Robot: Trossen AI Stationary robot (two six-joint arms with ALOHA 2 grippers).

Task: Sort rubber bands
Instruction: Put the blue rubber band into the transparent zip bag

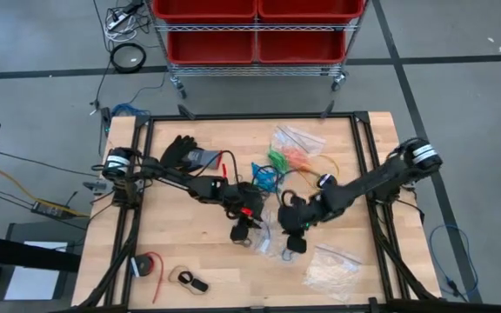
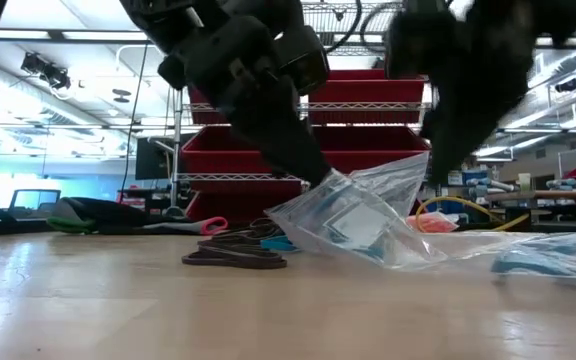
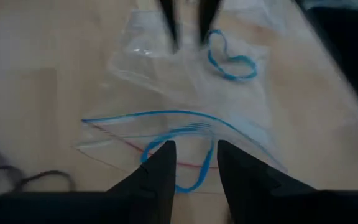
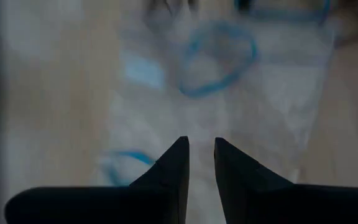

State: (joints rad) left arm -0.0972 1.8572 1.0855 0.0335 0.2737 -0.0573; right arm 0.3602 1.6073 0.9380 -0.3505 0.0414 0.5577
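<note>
A clear zip bag (image 1: 269, 242) lies near the table's middle, its open mouth (image 3: 166, 124) raised. One blue rubber band (image 3: 230, 59) lies in the bag, and another (image 3: 188, 180) lies at the mouth between my left fingers. My left gripper (image 3: 194, 152) stands open at that mouth. My right gripper (image 4: 202, 146) hovers over the bag from the right, its fingers a narrow gap apart most likely with the bag's clear plastic between them. Loose blue (image 1: 266, 174), green (image 1: 277, 160) and orange (image 1: 301, 158) bands lie farther back. Dark bands (image 2: 233, 255) lie left of the bag. My left gripper comes slanting down from the table's left, its fingertips at the bag's open mouth. In the low view one finger (image 2: 308, 165) meets the raised upper lip (image 2: 340, 180). The mouth end stands up off the table while the rest of the bag lies flat. I cannot tell whether the fingers touch the blue band.
A second clear bag (image 1: 298, 139) lies behind the coloured bands. A bag of whitish pieces (image 1: 333, 265) sits near right and a black glove (image 1: 181, 152) far left. A red roll (image 1: 146, 265) and a small dark item (image 1: 190, 280) lie near left. Red bins (image 1: 255, 26) stand beyond the table.
</note>
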